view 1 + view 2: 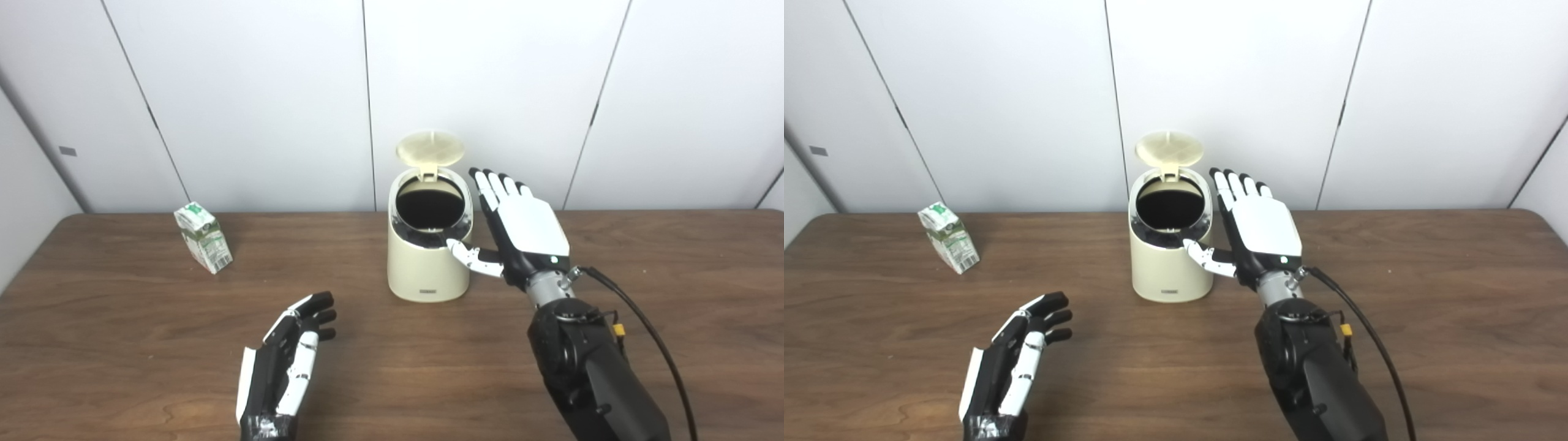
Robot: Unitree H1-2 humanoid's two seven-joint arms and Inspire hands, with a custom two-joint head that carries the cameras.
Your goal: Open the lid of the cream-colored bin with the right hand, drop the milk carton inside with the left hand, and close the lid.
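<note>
Nearest, the left hand [285,361] hovers over the dark woodgrain counter [122,343], fingers loosely apart, holding nothing. Further back sits the smooth rounded cream bin [422,263], its ribbed round lid [430,147] flipped upright, dark inside. The right hand [520,229] is flat just right of the bin, fingers spread, thumb at the rim. The boxy green-white carton [204,237] stands well left of the bin.

I get bright, even light from overhead, with a pale sheen on the wooden table [429,367] in front of the bin [425,269]. Shadows around the bin's base are soft and short. Its interior reads pure black. Both feeds look slightly soft.
</note>
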